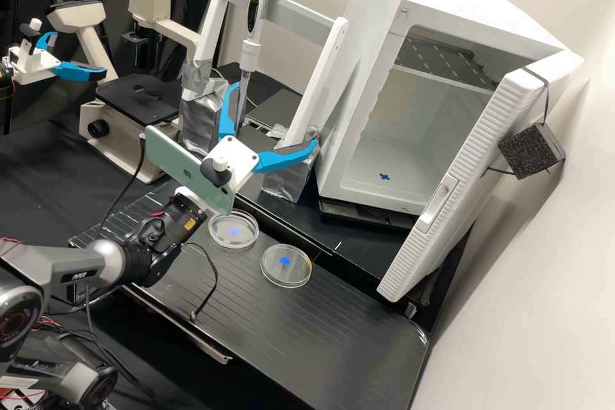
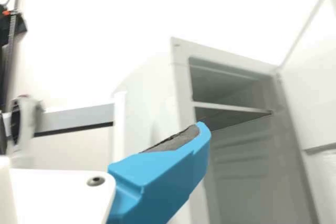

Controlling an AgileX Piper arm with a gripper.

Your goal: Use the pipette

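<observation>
So here's the black bench, stretching out beneath everything, and up on it the big white cabinet leans into view, door swung wide, a shelf inside. Next comes the microscope, beige with a black stage, and beside it the white rack, its two slanted legs standing in foil-wrapped blocks, a grey bar running across the top.

And there's the gripper, right in front of the rack, its blue fingers spread wide apart with nothing held between them! One finger comes in very near the lower shaft of the pipette; whether they touch, I can't tell. The pipette itself is up on the grey bar, close to upright, red button on top. The wrist view catches a dark grey pad on a finger's inner face.

A pale green phone sits at the gripper's base. Down on the bench lie two clear round dishes, near each other but apart, a small blue mark showing at each.
</observation>
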